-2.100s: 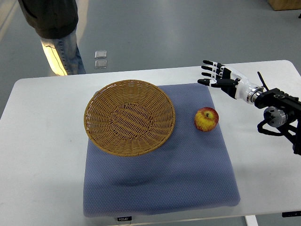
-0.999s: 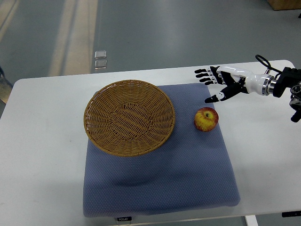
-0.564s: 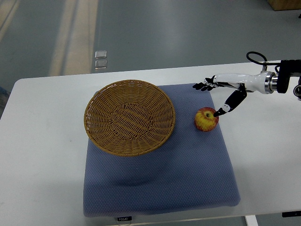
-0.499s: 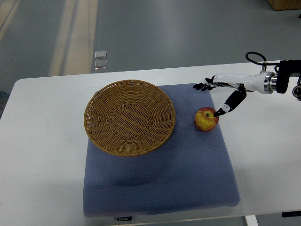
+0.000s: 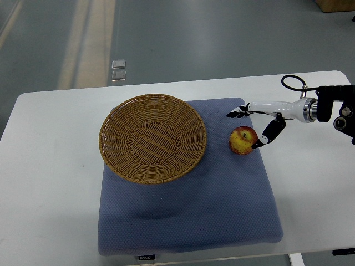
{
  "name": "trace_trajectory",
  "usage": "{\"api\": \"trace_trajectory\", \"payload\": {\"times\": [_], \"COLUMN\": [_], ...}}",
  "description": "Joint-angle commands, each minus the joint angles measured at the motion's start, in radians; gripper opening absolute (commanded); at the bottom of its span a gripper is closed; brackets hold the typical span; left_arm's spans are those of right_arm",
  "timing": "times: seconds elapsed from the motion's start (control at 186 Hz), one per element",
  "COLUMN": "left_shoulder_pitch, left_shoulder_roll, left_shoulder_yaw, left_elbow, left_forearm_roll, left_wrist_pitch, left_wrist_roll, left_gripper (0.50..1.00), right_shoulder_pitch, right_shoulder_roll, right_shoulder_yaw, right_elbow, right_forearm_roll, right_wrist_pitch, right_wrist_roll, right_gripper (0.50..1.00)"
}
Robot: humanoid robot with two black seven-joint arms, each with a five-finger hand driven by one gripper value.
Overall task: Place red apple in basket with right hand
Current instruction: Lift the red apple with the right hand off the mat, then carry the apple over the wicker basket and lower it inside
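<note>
Red apple [image 5: 243,140]: on the blue mat [image 5: 188,210], near its right edge, just right of the wicker basket [image 5: 152,137].
Right hand [image 5: 256,122]: fingers spread around the apple, thumb at its right side, nothing gripped.

- Apple [image 5: 243,140]: red with yellow patches.
- Basket [image 5: 152,137]: golden-brown woven wicker.
- Mat [image 5: 188,210]: blue-grey, finely dotted.
- Tabletop [image 5: 50,183]: plain white.
- Right robot hand [image 5: 256,126]: white with black fingertips.

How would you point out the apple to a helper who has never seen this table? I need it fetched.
On the white table lies a blue mat holding a wicker basket. Right of the basket, near the mat's right edge, sits the apple: small, round, red and yellow, with the right robot hand around it.
</note>
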Motion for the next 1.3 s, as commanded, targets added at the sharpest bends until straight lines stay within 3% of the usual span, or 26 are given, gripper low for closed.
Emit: {"api": "trace_trajectory", "payload": {"times": [0.0, 0.365, 0.451, 0.456, 0.553, 0.687, 0.741, 0.747, 1.171, 1.294], "left_shoulder_pitch": [0.000, 0.000, 0.000, 0.000, 0.000, 0.000, 0.000, 0.000, 0.000, 0.000], "left_shoulder_roll": [0.000, 0.000, 0.000, 0.000, 0.000, 0.000, 0.000, 0.000, 0.000, 0.000], "left_shoulder_yaw": [0.000, 0.000, 0.002, 0.002, 0.002, 0.002, 0.002, 0.002, 0.002, -0.002], "left_elbow": [0.000, 0.000, 0.000, 0.000, 0.000, 0.000, 0.000, 0.000, 0.000, -0.003], "left_forearm_roll": [0.000, 0.000, 0.000, 0.000, 0.000, 0.000, 0.000, 0.000, 0.000, 0.000], "left_wrist_pitch": [0.000, 0.000, 0.000, 0.000, 0.000, 0.000, 0.000, 0.000, 0.000, 0.000], "left_wrist_roll": [0.000, 0.000, 0.000, 0.000, 0.000, 0.000, 0.000, 0.000, 0.000, 0.000], "left_gripper": [1.000, 1.000, 1.000, 1.000, 1.000, 1.000, 1.000, 1.000, 1.000, 1.000], "right_shoulder_pitch": [0.001, -0.001, -0.002, -0.007, -0.007, -0.004, -0.004, 0.001, 0.139, 0.185], "right_shoulder_roll": [0.012, 0.050, 0.050, 0.050, 0.051, 0.051, 0.051, 0.050, 0.087, 0.176], "right_shoulder_yaw": [-0.018, -0.068, -0.073, -0.073, -0.081, -0.079, -0.079, -0.076, -0.070, -0.081], "right_elbow": [0.000, -0.025, -0.042, -0.049, -0.054, -0.056, -0.056, -0.056, -0.056, -0.071], "right_forearm_roll": [-0.007, -0.036, -0.039, -0.048, -0.062, -0.064, -0.064, -0.064, -0.042, -0.042], "right_wrist_pitch": [0.000, -0.058, -0.075, -0.081, -0.083, -0.084, -0.084, -0.084, -0.083, -0.081], "right_wrist_roll": [0.000, -0.014, -0.016, -0.014, -0.014, -0.014, -0.014, -0.014, -0.010, -0.011], "right_gripper": [0.919, 0.911, 0.887, 0.866, 0.791, 0.568, 0.568, 0.550, 0.552, 0.560]}}
